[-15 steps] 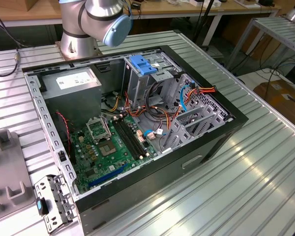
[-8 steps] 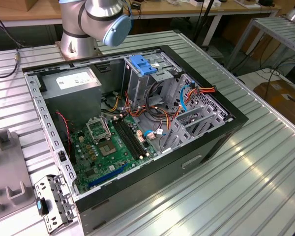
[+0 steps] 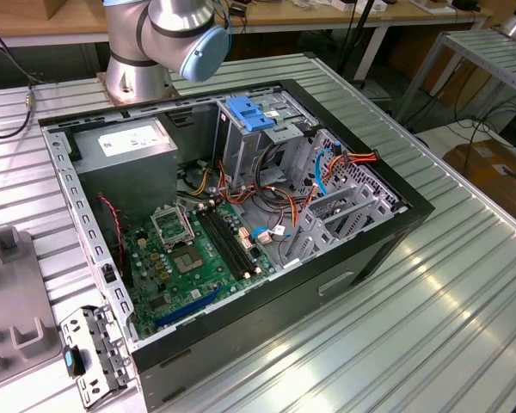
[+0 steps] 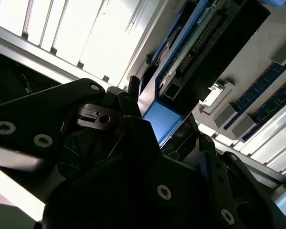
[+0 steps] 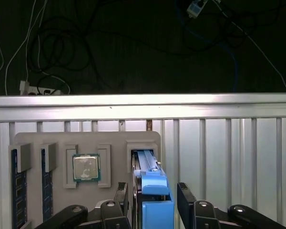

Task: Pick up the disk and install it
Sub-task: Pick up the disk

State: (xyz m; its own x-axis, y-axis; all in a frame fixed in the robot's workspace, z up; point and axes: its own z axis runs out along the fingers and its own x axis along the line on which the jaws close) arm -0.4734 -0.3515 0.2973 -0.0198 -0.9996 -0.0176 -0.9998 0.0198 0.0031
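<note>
In the first wrist view we see the disk (image 5: 155, 210) standing on edge in a slot of the grey fixture tray (image 5: 117, 143), whose neighbouring recesses hold a processor chip (image 5: 86, 167) and memory sticks (image 5: 18, 191). The gripper (image 5: 152, 191) straddles it, fingers (image 5: 183, 198) spread with a thin gap on each side, not clamped. In the exterior view the open computer case (image 3: 396, 228) lies mid-frame on the ribbed table (image 3: 430, 344), its blue-topped drive cage (image 3: 245, 142) at upper centre above the motherboard (image 3: 198, 249), with bare table along the exterior view's right
</note>
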